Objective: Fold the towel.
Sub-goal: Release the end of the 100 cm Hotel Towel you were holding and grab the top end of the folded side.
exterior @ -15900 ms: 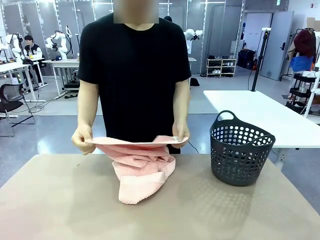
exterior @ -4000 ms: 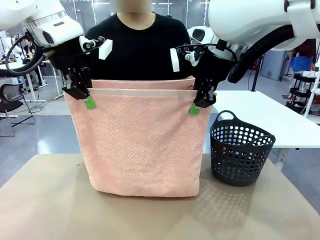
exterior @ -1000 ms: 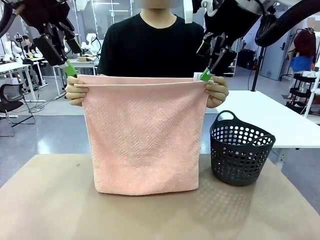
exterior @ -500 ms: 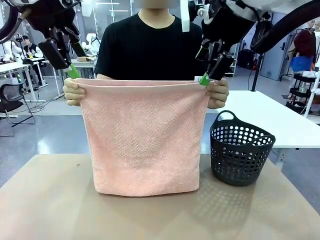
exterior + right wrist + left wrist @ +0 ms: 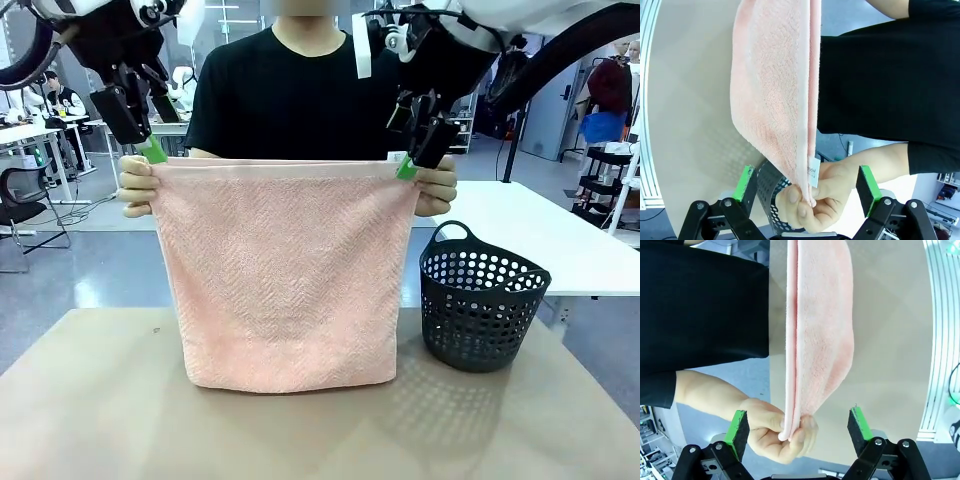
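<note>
**Both pincers apart above the towel's top corners**

My left pincer (image 5: pixel 797 422) stands wide apart, its green pads on either side of the towel's (image 5: pixel 285 280) upper corner on my left and touching neither cloth nor skin. Between those pads, the person's hand on my left (image 5: pixel 775 432) pinches that corner, with both layers of the towel's top edge gathered in its fingers.

My right pincer (image 5: pixel 805 182) is apart in the same way above the towel's other upper corner and holds nothing. The person's hand on my right (image 5: pixel 830 192) grips that corner between my pads, just beside a small white label (image 5: pixel 813 172) sewn into the towel's edge.

The towel itself hangs doubled from the two hands as a flat pink sheet facing me, its top edges level and its herringbone weave showing. Its lower fold comes down to the worktop (image 5: pixel 100 400). I cannot tell whether it rests there or only brushes it.

To the right of the towel, near its lower corner but apart from it, a dark grey perforated basket (image 5: pixel 483 300) stands upright on the worktop.

Behind the towel stands the person (image 5: pixel 300 95), in a black short-sleeved shirt, at the far side of the worktop.
</note>
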### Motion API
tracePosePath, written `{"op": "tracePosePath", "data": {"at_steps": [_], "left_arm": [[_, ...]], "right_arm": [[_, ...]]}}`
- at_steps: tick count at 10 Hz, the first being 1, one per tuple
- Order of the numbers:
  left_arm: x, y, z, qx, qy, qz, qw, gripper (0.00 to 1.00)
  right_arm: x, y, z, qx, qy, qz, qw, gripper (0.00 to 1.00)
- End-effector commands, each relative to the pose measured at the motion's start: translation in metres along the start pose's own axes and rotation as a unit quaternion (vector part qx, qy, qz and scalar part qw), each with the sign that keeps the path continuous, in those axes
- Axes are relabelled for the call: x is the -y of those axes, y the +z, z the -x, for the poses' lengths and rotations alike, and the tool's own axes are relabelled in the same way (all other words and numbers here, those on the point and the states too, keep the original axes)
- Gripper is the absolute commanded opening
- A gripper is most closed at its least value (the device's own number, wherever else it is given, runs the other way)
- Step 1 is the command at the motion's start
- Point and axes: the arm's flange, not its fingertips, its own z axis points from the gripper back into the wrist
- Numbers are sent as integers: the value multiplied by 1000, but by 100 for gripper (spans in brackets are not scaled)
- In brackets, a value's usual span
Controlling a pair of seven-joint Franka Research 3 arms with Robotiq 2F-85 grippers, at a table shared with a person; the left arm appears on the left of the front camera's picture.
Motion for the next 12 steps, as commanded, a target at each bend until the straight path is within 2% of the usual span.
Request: {"op": "tracePosePath", "data": {"at_steps": [1, 6, 9, 10, 11, 12], "left_arm": [[-10, -8, -4, -1, 1, 36, 999, 100], [-16, -63, -15, -36, -11, 83, 996, 100], [-13, -87, -15, -26, 4, 95, 995, 100], [-13, -88, -13, -28, 9, 93, 995, 44], [-13, -90, -11, -29, 10, 94, 995, 43], [-12, -93, -11, -37, 5, 93, 995, 0]], "right_arm": [[12, -10, -9, -11, -10, -19, 1000, 100], [21, -49, -12, -24, -18, -73, 997, 100], [20, -62, -9, -13, -35, -90, 995, 100], [20, -63, -9, -15, -33, -89, 995, 63], [20, -63, -10, -15, -31, -89, 995, 40], [20, -64, -10, -15, -31, -87, 996, 3]]}}
